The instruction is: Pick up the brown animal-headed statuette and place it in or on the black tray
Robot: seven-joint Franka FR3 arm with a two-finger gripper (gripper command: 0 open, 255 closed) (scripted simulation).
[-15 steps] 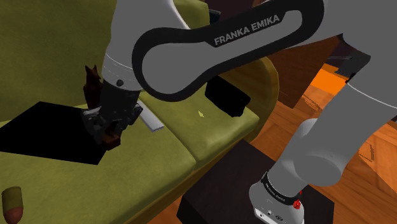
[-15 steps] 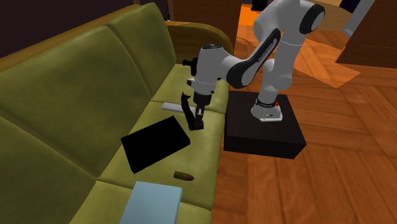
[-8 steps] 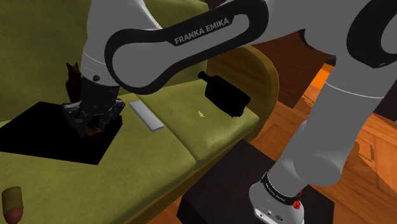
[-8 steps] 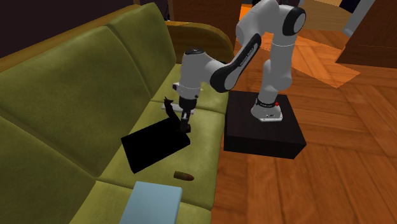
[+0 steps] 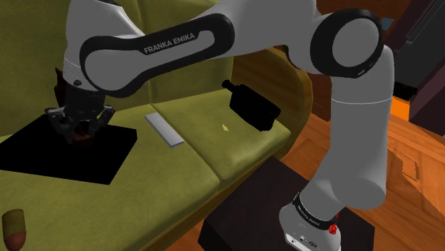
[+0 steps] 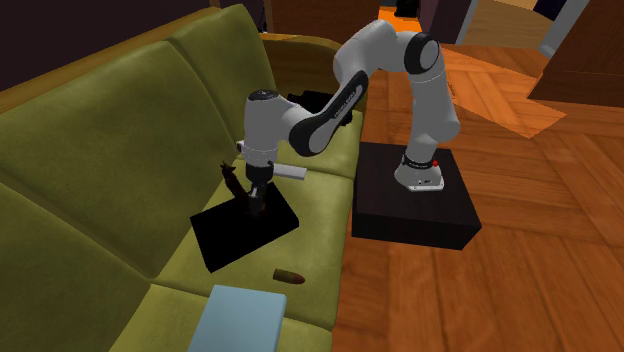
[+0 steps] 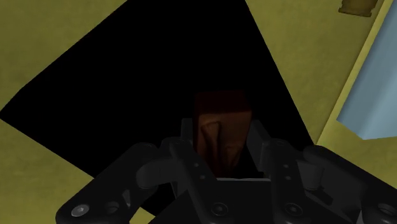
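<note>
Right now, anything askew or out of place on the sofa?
The brown statuette, clasped in the end effector over the black tray, appears to lean rather than stand upright. A small brown object lies loose near the front edge of the sofa seat. Nothing else stands out.

I read one brand mark, FRANKA EMIKA, in white capitals on the dark band of the arm point(image 5: 153, 50), on the link stretched over the sofa point(image 5: 214, 153). Small lettering on the arm's base ring point(image 5: 314, 212), well off the sofa, is too fine for me to read.
</note>
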